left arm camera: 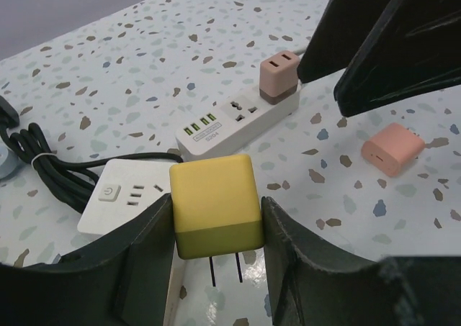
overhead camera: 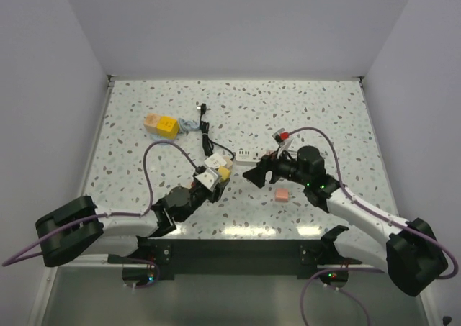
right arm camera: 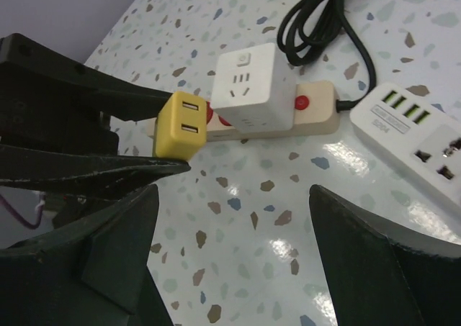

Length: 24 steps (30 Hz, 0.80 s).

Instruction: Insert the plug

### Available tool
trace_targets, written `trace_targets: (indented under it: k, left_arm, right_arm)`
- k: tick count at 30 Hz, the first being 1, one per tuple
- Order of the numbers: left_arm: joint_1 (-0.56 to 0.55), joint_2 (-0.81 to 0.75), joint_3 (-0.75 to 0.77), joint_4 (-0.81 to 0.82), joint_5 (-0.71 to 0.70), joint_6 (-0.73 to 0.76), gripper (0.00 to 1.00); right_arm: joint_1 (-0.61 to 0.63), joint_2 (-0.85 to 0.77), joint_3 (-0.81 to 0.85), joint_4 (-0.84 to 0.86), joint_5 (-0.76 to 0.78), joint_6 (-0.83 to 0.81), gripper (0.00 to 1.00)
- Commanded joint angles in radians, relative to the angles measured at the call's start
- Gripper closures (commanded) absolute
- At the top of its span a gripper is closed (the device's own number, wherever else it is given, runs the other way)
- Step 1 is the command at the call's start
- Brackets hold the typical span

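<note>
Left jaws around yellow plug (left arm camera: 215, 204), strip (left arm camera: 238, 121) beyond

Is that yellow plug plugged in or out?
Out: the left pincer holds the yellow plug, its two prongs bare, in no socket.

bright overhead light glares softly off the table (right arm camera: 282, 248).

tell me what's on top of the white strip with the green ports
A pink charger cube stands on one end of the strip; the socket beside it is bare. Its prongs are covered, so seating depth cannot be seen.
</note>
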Motion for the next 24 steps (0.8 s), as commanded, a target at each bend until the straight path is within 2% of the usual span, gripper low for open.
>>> trace_targets:
  k: [1,8,15,18,24]
  left_arm:
    - [-0.005,-0.046,-0.040,0.171,0.088,0.076,1.00]
    - [-0.021,-0.066,-0.063,0.217,0.123,0.119,1.00]
    - [-0.031,-0.072,-0.072,0.238,0.175,0.131,1.00]
    - [-0.033,-0.075,-0.074,0.243,0.183,0.134,1.00]
    - [-0.036,-0.076,-0.082,0.261,0.151,0.145,1.00]
  right_arm:
    - [0.056,0.028,0.067,0.097,-0.049,0.028,0.12]
    - [0.139,0.139,0.108,0.183,-0.060,0.073,0.14]
    - [0.152,0.215,0.139,0.217,-0.065,0.084,0.14]
    - [0.156,0.248,0.148,0.235,-0.081,0.088,0.19]
    - [0.159,0.317,0.174,0.274,-0.160,0.105,0.51]
